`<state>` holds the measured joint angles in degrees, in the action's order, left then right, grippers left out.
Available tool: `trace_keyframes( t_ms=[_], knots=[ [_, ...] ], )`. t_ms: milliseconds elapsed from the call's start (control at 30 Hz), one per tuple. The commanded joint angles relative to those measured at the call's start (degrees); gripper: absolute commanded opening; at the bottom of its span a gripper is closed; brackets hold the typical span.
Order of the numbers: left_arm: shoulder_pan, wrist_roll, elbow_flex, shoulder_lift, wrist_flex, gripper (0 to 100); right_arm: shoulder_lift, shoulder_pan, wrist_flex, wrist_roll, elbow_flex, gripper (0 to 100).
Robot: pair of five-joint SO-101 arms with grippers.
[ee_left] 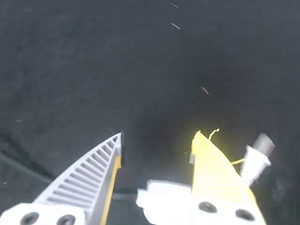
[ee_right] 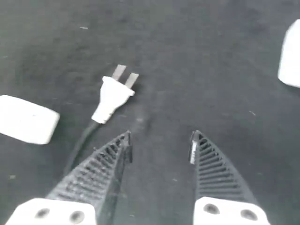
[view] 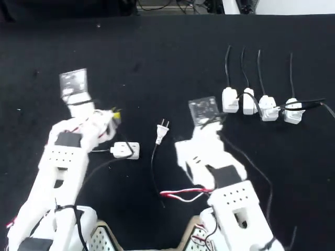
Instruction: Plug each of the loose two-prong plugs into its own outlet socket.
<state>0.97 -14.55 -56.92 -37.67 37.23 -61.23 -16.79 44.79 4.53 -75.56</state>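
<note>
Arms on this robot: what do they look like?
The left arm and right arm are blocky white plastic with black cables; red and white wires loop by the right one. Ribbed, tapering fingers: the left end effector pale grey and yellow, the right end effector dark on white mounts.

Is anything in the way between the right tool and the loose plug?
No, nothing visible is. The right tool is open, and just bare black table lies between it and the loose plug.

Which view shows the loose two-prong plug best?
Right wrist view: the two-prong plug lies close, with both prongs and the cord clear. High view shows it small and far off. Left wrist view: it is blurred, beside the yellow finger.
</note>
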Motion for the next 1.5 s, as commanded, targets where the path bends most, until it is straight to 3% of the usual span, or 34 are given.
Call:
trace_keyframes(
  t_ms=[0,200,367,533,833,1000,1200,1267,1367,1467],
  knots=[
    [3.12,-5.63,-6.11,-2.29,-8.97,23,9.36,-6.51,-2.73,7.47,8.57,19.4],
    [2.77,-7.30,-10.68,-2.20,-13.10,23,30.46,-7.82,-12.66,15.03,16.31,19.1],
    [2.77,-7.30,-12.18,-1.93,-13.54,23,43.03,-8.97,-13.54,18.02,23.25,19.1],
    [2.68,-7.30,-12.18,-1.85,-13.45,23,50.42,-12.57,-13.89,18.02,26.86,19.1],
    [2.68,-7.30,-12.26,-1.85,-13.36,23,59.30,-12.40,-13.45,17.14,33.10,19.1],
    [2.68,-7.30,-12.26,-1.85,-13.19,23,61.41,-12.40,-13.71,10.37,33.45,19.0],
    [2.77,-7.30,-12.26,-1.85,-13.10,23,65.01,-12.40,-13.10,9.93,37.14,18.9],
    [2.77,-7.30,-12.26,-1.85,-13.10,23,66.15,-12.40,-11.08,9.85,38.90,14.9],
    [2.77,-7.30,-12.26,-1.85,-13.10,23,66.86,-12.40,-8.00,9.76,40.57,0.3],
    [2.77,-7.30,-12.26,-1.93,-13.10,23,65.10,-11.69,-4.92,9.05,40.66,1.2]
  ],
)
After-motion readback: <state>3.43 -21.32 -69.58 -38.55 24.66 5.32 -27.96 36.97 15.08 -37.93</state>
